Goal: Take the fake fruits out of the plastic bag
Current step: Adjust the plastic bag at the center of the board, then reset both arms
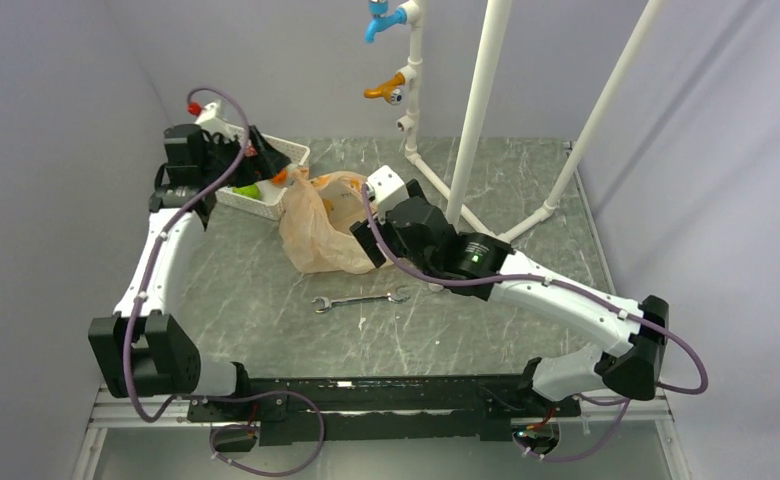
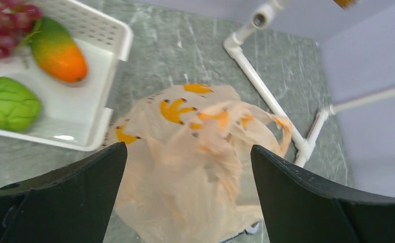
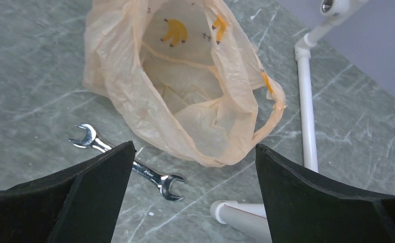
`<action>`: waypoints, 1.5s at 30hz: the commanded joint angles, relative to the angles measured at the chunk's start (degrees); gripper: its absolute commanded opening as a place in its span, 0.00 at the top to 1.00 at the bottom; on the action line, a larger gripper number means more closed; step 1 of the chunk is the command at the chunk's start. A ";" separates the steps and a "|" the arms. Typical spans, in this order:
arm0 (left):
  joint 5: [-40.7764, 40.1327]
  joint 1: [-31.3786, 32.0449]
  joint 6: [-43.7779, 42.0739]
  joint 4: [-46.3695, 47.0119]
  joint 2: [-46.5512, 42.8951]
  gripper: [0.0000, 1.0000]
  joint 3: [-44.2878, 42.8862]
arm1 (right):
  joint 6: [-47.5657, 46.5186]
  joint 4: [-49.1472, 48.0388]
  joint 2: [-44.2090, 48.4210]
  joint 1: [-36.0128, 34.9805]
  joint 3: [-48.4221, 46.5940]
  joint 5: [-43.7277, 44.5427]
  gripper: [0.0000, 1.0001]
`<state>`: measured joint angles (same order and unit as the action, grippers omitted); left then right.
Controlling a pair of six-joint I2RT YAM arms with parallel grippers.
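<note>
The pale orange plastic bag (image 1: 316,225) stands slumped on the table, its mouth open. In the right wrist view the bag (image 3: 185,86) shows only crumpled plastic inside, no fruit. The fake fruits lie in the white mesh basket (image 2: 112,66): a red-purple grape bunch (image 2: 3,25), an orange-green mango (image 2: 58,50) and a green fruit (image 2: 8,104). My left gripper (image 2: 188,157) is open and empty above the bag's basket side (image 1: 278,168). My right gripper (image 3: 195,157) is open and empty, just to the right of the bag (image 1: 366,240).
A silver wrench (image 1: 361,299) lies on the table in front of the bag and under my right gripper (image 3: 127,162). White pipe framework (image 1: 481,110) rises behind my right arm, with pipes along the table (image 3: 307,111). Orange (image 1: 386,90) and blue tap handles hang at the back.
</note>
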<state>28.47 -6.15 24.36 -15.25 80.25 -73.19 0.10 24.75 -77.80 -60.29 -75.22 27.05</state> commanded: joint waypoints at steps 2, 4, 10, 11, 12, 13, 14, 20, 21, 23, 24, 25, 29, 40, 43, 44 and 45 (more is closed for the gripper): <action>-7.04 10.75 -9.81 1.83 -8.70 0.01 0.93 | 0.43 -5.03 5.67 0.15 0.53 -3.15 0.06; -9.32 13.43 -10.87 1.54 -11.45 0.00 2.01 | 0.43 -4.53 7.75 0.09 0.84 -3.02 0.05; -7.88 13.99 -6.10 2.46 -25.27 0.01 9.10 | 0.43 -5.65 17.32 0.11 4.55 -6.11 0.02; -7.90 14.02 -5.66 1.94 -28.13 0.01 10.09 | 0.64 -6.24 19.06 0.09 5.37 -7.06 0.01; -8.14 13.98 -5.21 0.90 -31.00 0.01 10.94 | 0.91 -6.84 20.85 0.13 6.19 -7.83 0.01; -8.31 13.98 -4.86 0.10 -33.72 0.01 11.56 | 1.14 -7.35 22.44 0.09 6.94 -8.45 0.01; -8.48 13.98 -4.54 -0.75 -36.64 0.01 12.27 | 1.40 -7.78 24.13 0.07 7.61 -8.75 0.01; -9.20 13.98 -2.47 -2.91 -51.91 0.01 15.95 | 3.51 -8.48 32.37 0.13 11.05 -5.61 0.01; -9.59 13.98 -2.21 -3.76 -53.74 0.01 16.06 | 4.01 -8.12 33.09 0.09 11.36 -4.30 0.00; -10.35 13.97 -1.79 -5.27 -57.30 0.01 16.38 | 5.82 -6.75 35.47 0.17 11.58 -1.82 0.00; -10.78 13.97 -1.65 -5.94 -59.16 0.01 16.57 | 6.71 -5.95 36.37 0.12 11.67 -0.49 0.00; -11.28 13.97 -1.54 -6.62 -60.95 0.01 16.65 | 7.78 -5.19 37.41 0.11 11.86 0.99 0.00; -13.83 13.98 -1.19 -7.99 -67.29 0.01 17.83 | 10.35 -3.10 41.98 0.13 13.78 3.31 0.00; -16.34 13.98 -0.13 -7.34 -70.75 0.01 20.10 | 16.17 3.56 49.46 0.10 17.18 9.69 0.00; -17.59 13.98 -1.34 -8.81 -70.69 0.01 19.01 | 16.12 3.95 50.60 0.13 17.50 10.02 0.00; -18.25 13.98 -1.85 -9.25 -71.02 0.01 18.82 | 15.96 4.21 50.87 0.09 17.29 10.12 0.00; -19.01 13.98 -2.34 -9.72 -71.39 0.00 18.72 | 15.99 4.66 50.94 0.11 16.96 10.50 0.00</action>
<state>12.64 7.92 23.29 -24.51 9.21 -52.95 15.09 28.14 -27.90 -60.18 -57.63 35.11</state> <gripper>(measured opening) 0.994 0.993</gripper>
